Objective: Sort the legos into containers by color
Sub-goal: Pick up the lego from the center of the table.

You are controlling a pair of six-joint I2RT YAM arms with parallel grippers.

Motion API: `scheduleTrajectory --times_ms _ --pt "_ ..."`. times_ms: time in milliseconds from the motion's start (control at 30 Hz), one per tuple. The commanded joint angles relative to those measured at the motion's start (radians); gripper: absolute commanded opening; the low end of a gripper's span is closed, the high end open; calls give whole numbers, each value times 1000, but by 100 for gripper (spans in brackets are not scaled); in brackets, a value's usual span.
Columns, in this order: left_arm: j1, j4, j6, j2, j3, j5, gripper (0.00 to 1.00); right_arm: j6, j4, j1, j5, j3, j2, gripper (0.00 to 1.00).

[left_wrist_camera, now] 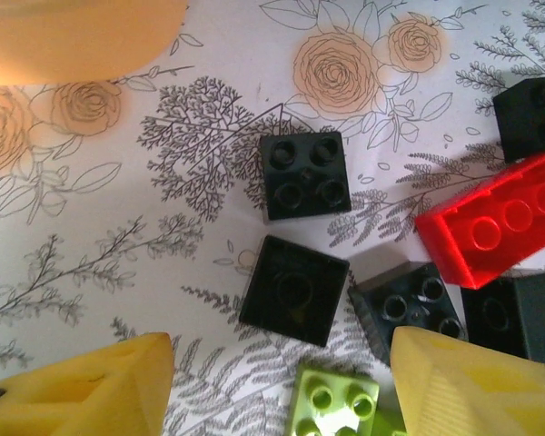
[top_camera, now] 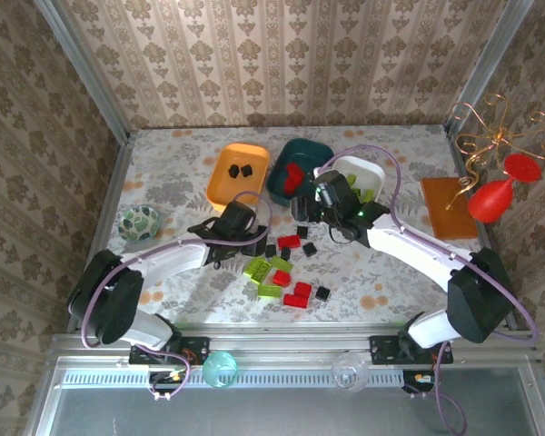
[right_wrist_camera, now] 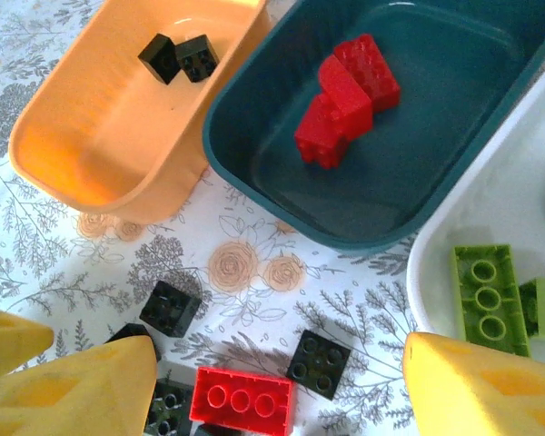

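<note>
My left gripper [left_wrist_camera: 282, 338] and right gripper [right_wrist_camera: 280, 350] gape, holding nothing.
Loose legos [top_camera: 282, 277] lie under them; black ones sit in the orange tub [right_wrist_camera: 91, 154], red in the teal tub [right_wrist_camera: 454, 136], green in the white tub [right_wrist_camera: 490, 200].

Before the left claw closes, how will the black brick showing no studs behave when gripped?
Probably stiff: the black brick looks like hard moulded plastic. It should not roll, being boxy and flat on the table. Its glossy faces may slip, and pushing it would likely shove the studded brick beside it.
</note>
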Motion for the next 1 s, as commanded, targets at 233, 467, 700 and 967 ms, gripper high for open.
scheduleTrajectory --times_ms 233,467,700,967 --pt "3 -20 60 122 83 -36 62 32 41 -2 48 -29 -44 73" --pt "3 -31 69 179 112 -41 58 27 34 -5 68 -34 -81 74" --pt "5 -30 69 219 126 -40 50 27 32 -13 75 -40 -101 74" --pt "5 -47 53 155 103 -32 33 32 31 -19 78 -54 -116 74"
